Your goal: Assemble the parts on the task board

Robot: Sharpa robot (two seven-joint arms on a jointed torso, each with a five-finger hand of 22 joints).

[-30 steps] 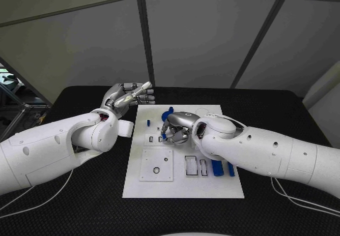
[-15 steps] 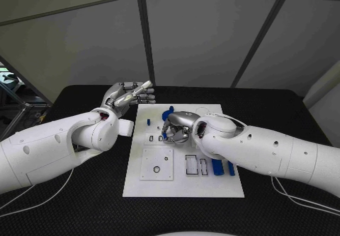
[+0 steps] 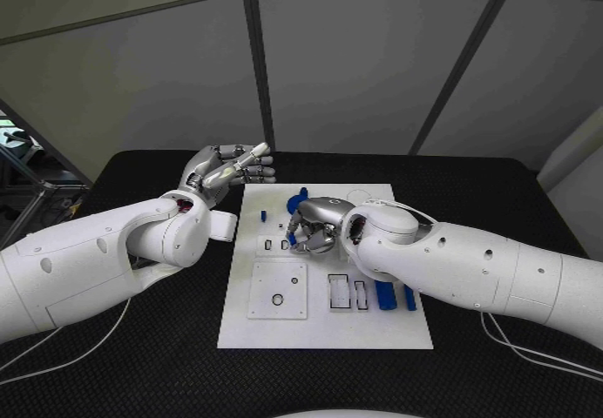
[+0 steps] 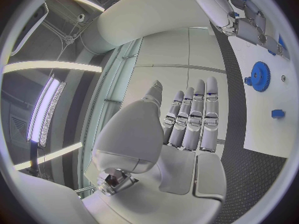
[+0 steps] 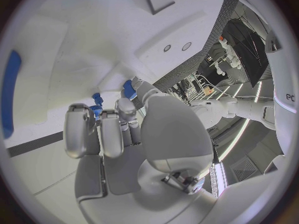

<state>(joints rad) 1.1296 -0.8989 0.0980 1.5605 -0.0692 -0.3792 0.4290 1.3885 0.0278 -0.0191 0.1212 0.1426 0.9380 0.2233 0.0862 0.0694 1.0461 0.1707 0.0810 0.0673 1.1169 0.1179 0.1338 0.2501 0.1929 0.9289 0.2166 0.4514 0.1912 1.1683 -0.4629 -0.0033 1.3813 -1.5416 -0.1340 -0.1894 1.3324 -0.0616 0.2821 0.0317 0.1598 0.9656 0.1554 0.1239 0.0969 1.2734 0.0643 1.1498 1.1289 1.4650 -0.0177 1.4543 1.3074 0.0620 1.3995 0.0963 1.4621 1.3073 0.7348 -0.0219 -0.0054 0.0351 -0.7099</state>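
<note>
The white task board (image 3: 327, 324) lies in the middle of the black table. My right hand (image 3: 315, 226) is bent down over the board's far half. Its curled fingers pinch a small blue part (image 3: 292, 237), whose blue shows at the fingertips (image 5: 96, 100) in the right wrist view. My left hand (image 3: 226, 170) hovers off the board's far left corner with straight fingers (image 4: 194, 119) and holds nothing. A blue gear (image 3: 299, 196) (image 4: 258, 76) stands on the far edge of the board, and a small blue peg (image 3: 264, 215) (image 4: 278, 113) stands to its left.
Two long blue pieces (image 3: 386, 296) lie on the board's right side under my right forearm, beside two black-outlined slots (image 3: 339, 293). A square raised plate (image 3: 278, 292) with a ring sits on the board's near left. Black table (image 3: 151, 366) surrounds the board.
</note>
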